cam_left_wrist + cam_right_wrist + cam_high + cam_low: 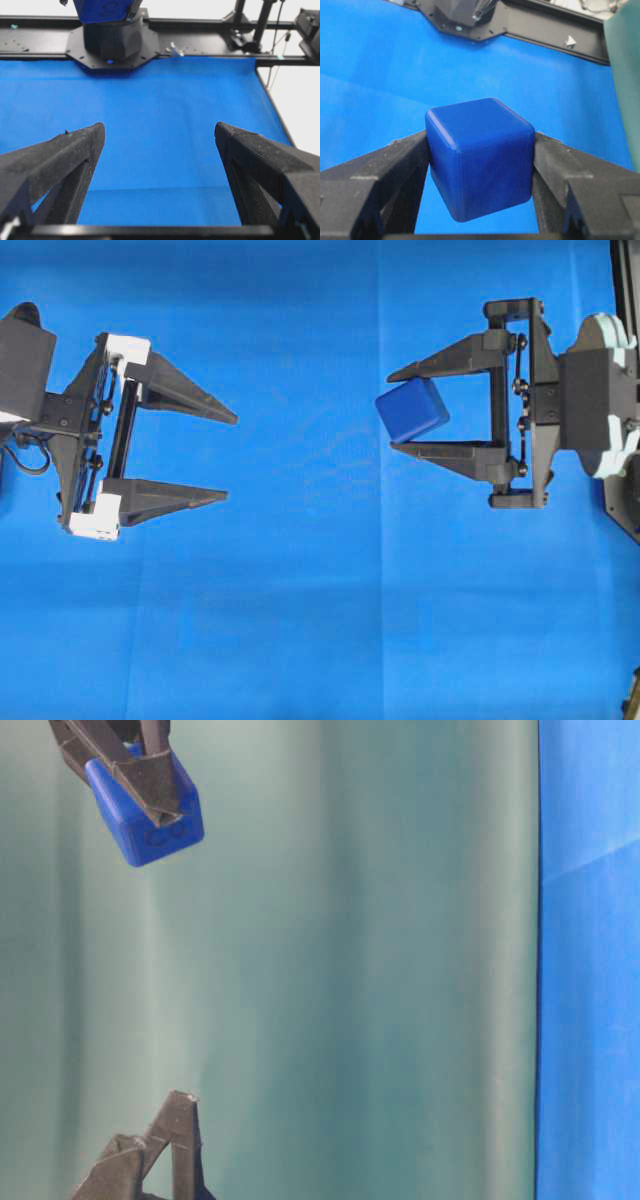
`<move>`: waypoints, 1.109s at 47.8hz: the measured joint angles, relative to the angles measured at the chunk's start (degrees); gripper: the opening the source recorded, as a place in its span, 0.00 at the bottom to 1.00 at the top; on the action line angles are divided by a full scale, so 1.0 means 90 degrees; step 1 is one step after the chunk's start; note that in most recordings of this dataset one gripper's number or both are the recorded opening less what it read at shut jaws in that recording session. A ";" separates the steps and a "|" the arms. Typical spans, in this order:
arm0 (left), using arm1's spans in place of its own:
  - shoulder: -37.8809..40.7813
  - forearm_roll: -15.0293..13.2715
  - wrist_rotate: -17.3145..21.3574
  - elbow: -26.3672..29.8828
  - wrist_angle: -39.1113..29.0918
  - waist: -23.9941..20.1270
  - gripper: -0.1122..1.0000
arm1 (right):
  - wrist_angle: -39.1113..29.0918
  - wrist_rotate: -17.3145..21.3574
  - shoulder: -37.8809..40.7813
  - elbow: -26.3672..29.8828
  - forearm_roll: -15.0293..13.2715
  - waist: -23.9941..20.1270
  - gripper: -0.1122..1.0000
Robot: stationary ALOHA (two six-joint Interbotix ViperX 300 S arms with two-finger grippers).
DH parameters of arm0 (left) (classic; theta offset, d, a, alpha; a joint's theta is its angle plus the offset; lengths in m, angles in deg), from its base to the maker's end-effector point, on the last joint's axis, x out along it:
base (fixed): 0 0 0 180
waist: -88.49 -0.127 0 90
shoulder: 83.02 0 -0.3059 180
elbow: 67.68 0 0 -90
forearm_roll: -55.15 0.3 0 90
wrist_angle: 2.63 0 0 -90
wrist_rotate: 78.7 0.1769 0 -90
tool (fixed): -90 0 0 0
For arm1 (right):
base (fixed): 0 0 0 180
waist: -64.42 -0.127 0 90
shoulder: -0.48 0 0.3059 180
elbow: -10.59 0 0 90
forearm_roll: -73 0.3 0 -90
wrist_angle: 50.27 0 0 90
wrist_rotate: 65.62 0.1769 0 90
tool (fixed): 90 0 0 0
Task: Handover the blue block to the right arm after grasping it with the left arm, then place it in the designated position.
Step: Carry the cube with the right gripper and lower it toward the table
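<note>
The blue block (412,409) is a small dark-blue cube with rounded edges. It sits clamped between the fingertips of my all-black right gripper (396,410), at the right of the overhead view. It fills the right wrist view (480,162), pinched on both sides above the cloth, and shows at the top left of the table-level view (145,815). My left gripper (232,458), with white pieces on its finger bases, is open and empty at the left, well apart from the block. In the left wrist view (160,135) only blue cloth lies between its fingers.
A blue cloth (320,620) covers the table. The black base of the opposite arm (112,42) and a black frame rail stand at the far edge in the left wrist view. A green backdrop (360,970) fills the table-level view.
</note>
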 measured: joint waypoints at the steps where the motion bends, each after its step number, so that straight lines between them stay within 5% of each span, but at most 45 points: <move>1: 0.0000 0.0000 0.0000 0.0000 0.0000 0.0000 0.94 | 0.0000 0.0010 0.0010 -0.0010 0.0000 0.0000 0.49; 53: 0.0000 0.0000 0.0000 0.0000 0.0000 0.0010 0.94 | -0.0088 0.0059 0.0010 -0.0010 0.0029 0.0000 0.49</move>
